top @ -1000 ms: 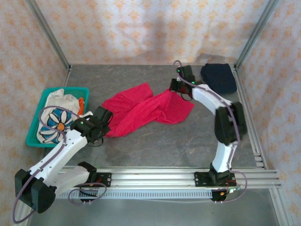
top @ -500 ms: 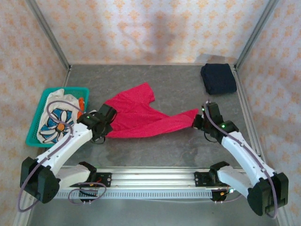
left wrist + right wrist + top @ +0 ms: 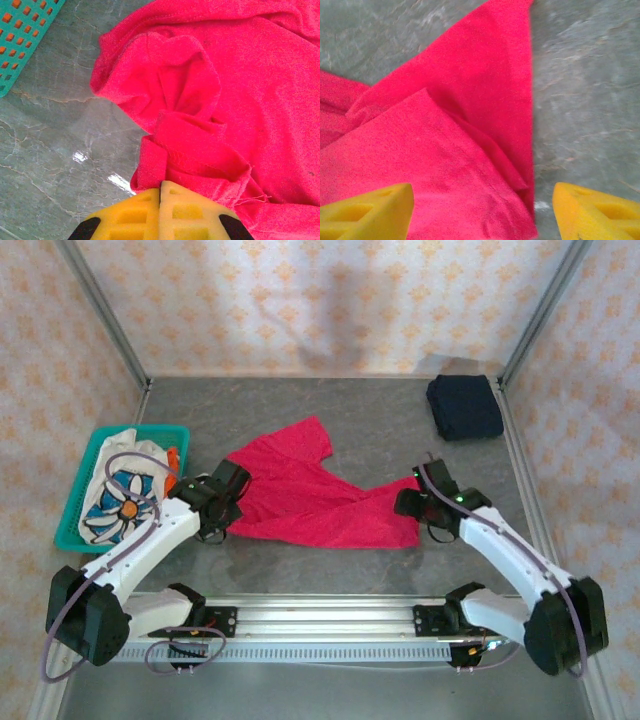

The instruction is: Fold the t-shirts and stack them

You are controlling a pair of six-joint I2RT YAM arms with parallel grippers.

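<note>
Jaws of the left gripper (image 3: pixel 160 186) are pressed together on a bunched edge of the red t-shirt (image 3: pixel 240 85), and the cloth puckers up right at their yellow tips. Jaws of the right gripper (image 3: pixel 482 202) stand spread wide and hold nothing. One yellow finger (image 3: pixel 367 210) sits over the red cloth and the other over bare counter (image 3: pixel 590 90), just past the shirt's folded corner, which lies flat.

From above, the red t-shirt lies rumpled in the middle of the counter, stretched between the two grippers, with one part reaching toward the far side. The navy t-shirt (image 3: pixel 464 407) sits folded in the far right corner, well apart from the red one. The white flower-print t-shirt (image 3: pixel 120 490) is heaped in the teal basket (image 3: pixel 70 528) at the left edge, near the left arm.
</note>
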